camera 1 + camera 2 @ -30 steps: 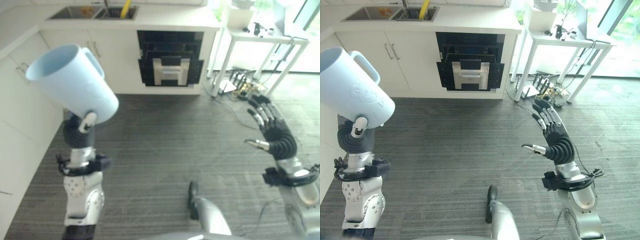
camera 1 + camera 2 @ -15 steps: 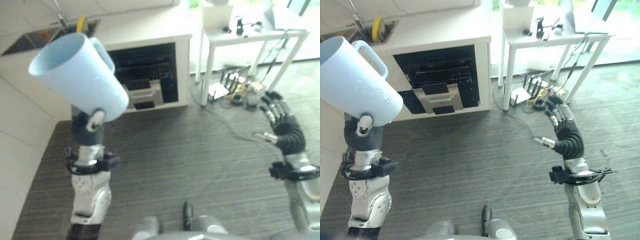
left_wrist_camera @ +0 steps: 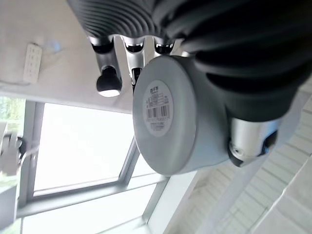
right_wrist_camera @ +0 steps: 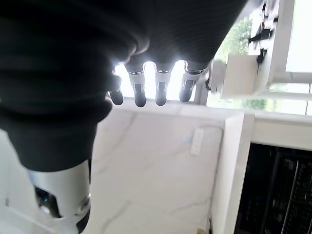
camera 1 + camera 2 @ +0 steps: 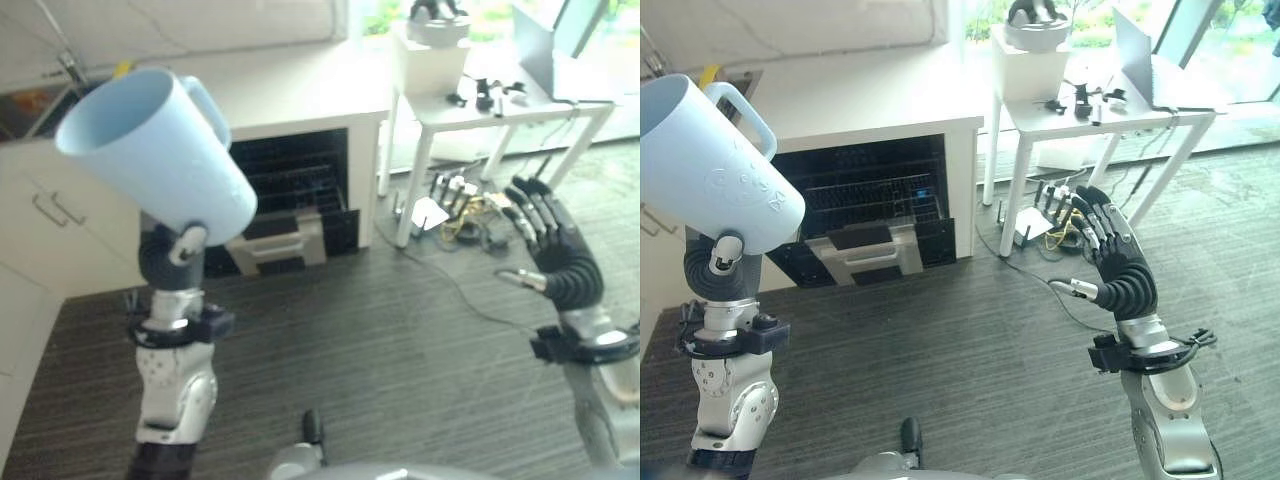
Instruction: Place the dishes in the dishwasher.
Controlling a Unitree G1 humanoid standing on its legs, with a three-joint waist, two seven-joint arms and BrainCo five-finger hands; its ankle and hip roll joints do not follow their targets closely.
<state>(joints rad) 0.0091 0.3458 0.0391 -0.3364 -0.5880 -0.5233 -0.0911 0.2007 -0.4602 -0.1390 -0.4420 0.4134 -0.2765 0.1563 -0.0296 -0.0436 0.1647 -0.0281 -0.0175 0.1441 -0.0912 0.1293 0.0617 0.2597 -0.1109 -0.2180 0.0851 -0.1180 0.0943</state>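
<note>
A light blue mug [image 5: 152,148] with a handle is held up high and tilted, its mouth toward the upper left. My left hand [image 5: 170,258] is shut on its lower part; in the left wrist view the fingers [image 3: 109,82] and thumb curl round the mug's base [image 3: 168,117]. My right hand [image 5: 560,262] stands raised at the right, open, fingers [image 4: 139,92] straight, holding nothing. The dishwasher [image 5: 292,196] is open under the white counter, its dark racks [image 5: 865,195] showing and its door [image 5: 278,246] lowered toward the floor. It lies beyond the mug, apart from both hands.
A white side table [image 5: 505,103] with small items and a laptop stands right of the dishwasher. Cables and a power strip [image 5: 458,208] lie beneath it. White cabinets [image 5: 60,215] and a sink [image 5: 35,100] run along the left. The floor is dark and ribbed.
The whole picture has shifted, so the camera moved; the dishwasher now shows nearer the middle. The mug stays in my left hand and my right hand stays open.
</note>
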